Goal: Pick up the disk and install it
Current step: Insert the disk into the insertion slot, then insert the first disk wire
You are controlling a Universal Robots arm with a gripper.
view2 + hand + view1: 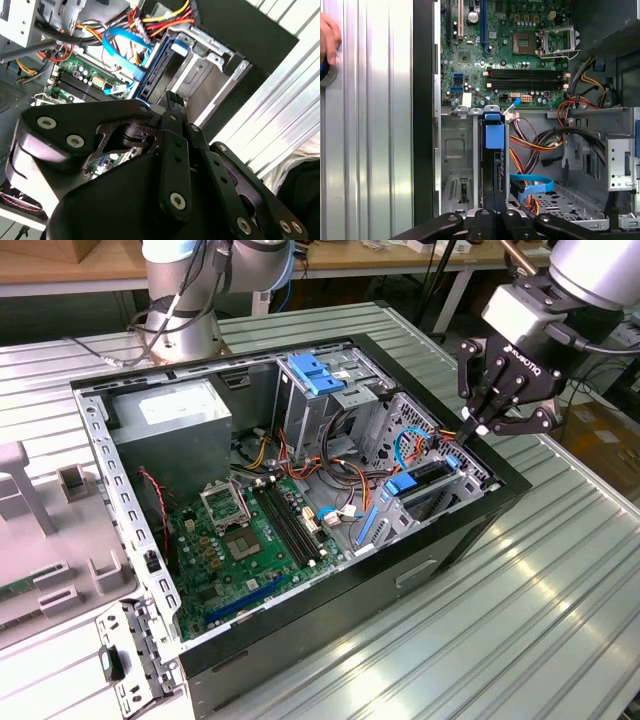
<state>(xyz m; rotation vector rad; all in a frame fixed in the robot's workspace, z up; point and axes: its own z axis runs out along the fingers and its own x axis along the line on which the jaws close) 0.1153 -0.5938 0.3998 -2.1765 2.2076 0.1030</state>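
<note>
- Open computer case [455, 540] lies on its side on the ribbed metal table [500, 640]. This turns the motherboard [240, 540] and the bays upward, so they can be reached from above.
- Gripper [472, 428] hangs over the case's front corner, at the exterior view's right, pointing down into the drive cage [212, 67].
- Fingers are drawn together. The second wrist view shows no gap at the fingertips [172, 98] and nothing clasped between them. Judgement: closed like this, the tips act as a pusher, not a clamp.
- Disk [155, 65] stands on edge in the cage slot, directly under the tips, with its blue side rail toward the motherboard. It likely stands on edge because the cage guides run that way and the rails ride in them.
- Cannot tell whether the tips touch the disk's edge or sit just above it.
- In the first wrist view the disk reads as a narrow dark strip [495, 172] between the cage walls, with a blue tab [494, 134] at its far end.
- Judgement: the disk is largely in its slot. Cannot tell whether it is fully seated.
- Blue data cable [532, 184] and orange leads lie just beside the slot. Any connection to the disk cannot be made out.
- A person's hand [326, 37] rests on the table, well apart from the case.
</note>
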